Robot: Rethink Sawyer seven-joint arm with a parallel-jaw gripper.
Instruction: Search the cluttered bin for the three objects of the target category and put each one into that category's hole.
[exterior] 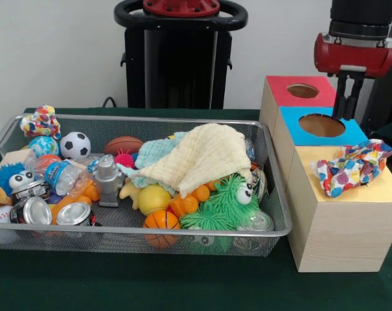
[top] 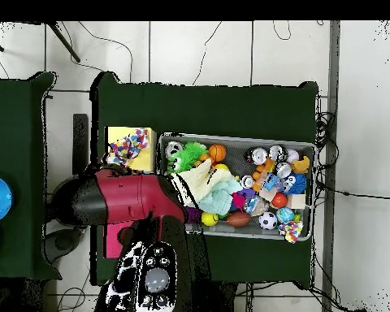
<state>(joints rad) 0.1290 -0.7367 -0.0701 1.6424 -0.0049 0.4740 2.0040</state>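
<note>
The wire mesh bin (exterior: pixel 150 231) stands on the green table, full of toys; in the overhead view its rim (top: pixel 239 136) shows at the centre right. One spotted cloth piece (exterior: pixel 352 167) lies bunched on the yellow top of the wooden box (exterior: pixel 370 191) and hides its hole; it also shows from above (top: pixel 127 148). A second spotted piece (exterior: pixel 40 121) lies in the bin's far left corner, also seen from above (top: pixel 292 233). I see no third piece. My gripper (exterior: pixel 345 116) hangs just above the blue-topped box, behind the yellow one, apart from the cloth, holding nothing I can see.
A pale-yellow waffle cloth (exterior: pixel 205 155) drapes over a mint cloth (exterior: pixel 153 152) in the bin's middle, among balls, cans (exterior: pixel 72 214) and a green furry toy (exterior: pixel 225 204). The blue-topped box (exterior: pixel 351 133) and red-topped box (exterior: pixel 276 91) stand behind the yellow one. My red arm (top: pixel 133 199) covers them from above.
</note>
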